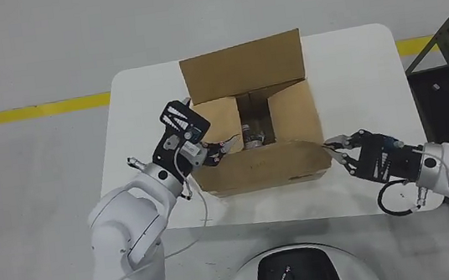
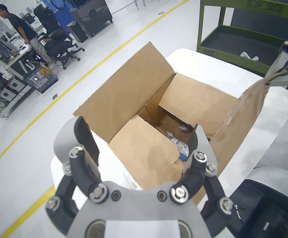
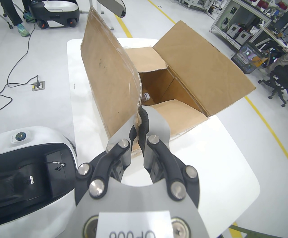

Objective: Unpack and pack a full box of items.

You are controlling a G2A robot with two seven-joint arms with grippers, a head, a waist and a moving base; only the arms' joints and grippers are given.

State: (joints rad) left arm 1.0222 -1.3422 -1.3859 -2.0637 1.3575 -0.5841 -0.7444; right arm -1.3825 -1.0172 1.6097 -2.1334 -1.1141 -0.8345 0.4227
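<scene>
right gripper (image 3: 140, 117) is pinched shut on the near flap (image 3: 108, 74) corner; left gripper (image 2: 138, 126) gapes open over the box (image 1: 293, 115) mid-table; items (image 2: 180, 146) sit just ahead and below it; left's nearer, so I'd guess it dives in

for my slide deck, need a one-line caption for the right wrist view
Right gripper shut on the edge of a raised flap of the open cardboard box on the white table.
</scene>
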